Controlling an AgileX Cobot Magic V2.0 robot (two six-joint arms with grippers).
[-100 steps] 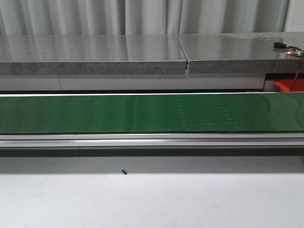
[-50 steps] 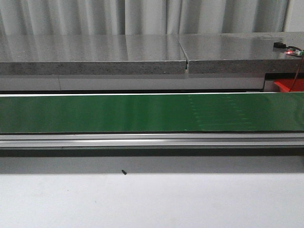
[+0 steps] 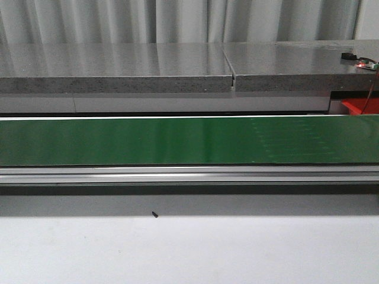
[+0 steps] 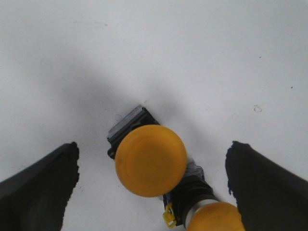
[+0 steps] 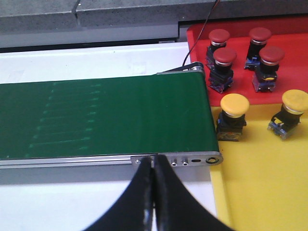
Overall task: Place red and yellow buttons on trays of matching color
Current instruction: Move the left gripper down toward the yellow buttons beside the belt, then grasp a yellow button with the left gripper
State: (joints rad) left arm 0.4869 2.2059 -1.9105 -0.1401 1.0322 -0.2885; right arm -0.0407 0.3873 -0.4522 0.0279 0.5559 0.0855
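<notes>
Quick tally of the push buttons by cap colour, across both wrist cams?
Red-capped push buttons: 4, all on the red tray, e.g..
Yellow-capped push buttons: 4. Two on the yellow tray, at and; two on the white table between the left gripper's open fingers, at and.
Total: 8.

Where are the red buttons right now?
In the right wrist view, four red buttons stand on the red tray, just past the end of the green belt. Two yellow buttons sit on the yellow tray right beside them.
</notes>
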